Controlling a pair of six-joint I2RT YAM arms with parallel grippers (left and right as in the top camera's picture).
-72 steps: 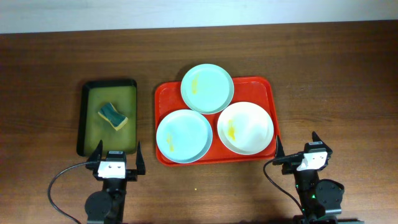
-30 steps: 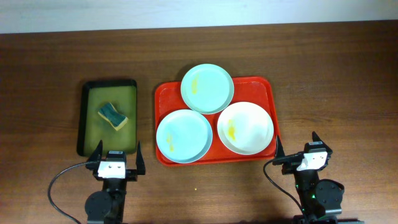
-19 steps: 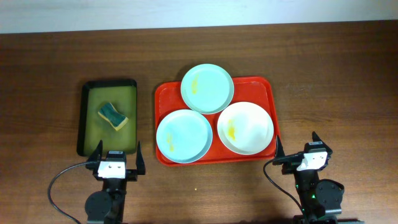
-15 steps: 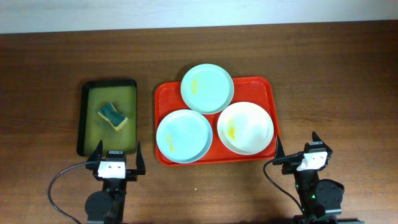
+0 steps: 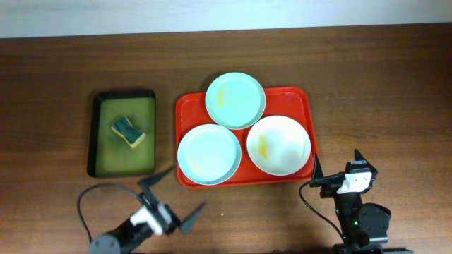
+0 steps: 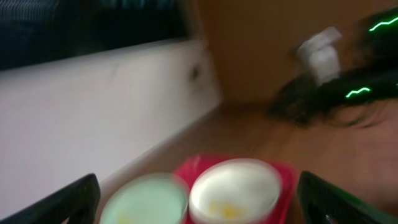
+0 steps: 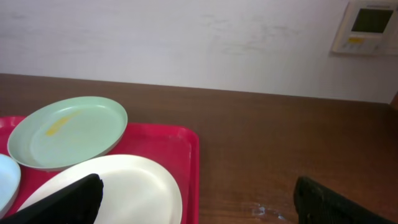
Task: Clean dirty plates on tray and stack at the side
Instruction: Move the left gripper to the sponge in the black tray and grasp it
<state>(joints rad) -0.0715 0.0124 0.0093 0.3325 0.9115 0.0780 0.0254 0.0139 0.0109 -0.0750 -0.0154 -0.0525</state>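
Overhead: left gripper [image 5: 189, 186] low on the left, turned diagonally toward the upper right, jaws spread wide, arm trailing toward the lower left. Right gripper [image 5: 336, 161] low on the right, pointing straight up the frame, jaws equally wide. Wrist views: dark fingers [image 6: 68, 202] at both lower corners, the left wrist's view blurred.

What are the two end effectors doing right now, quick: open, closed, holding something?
Left end effector: open, holding nothing.
Right end effector: open, holding nothing.
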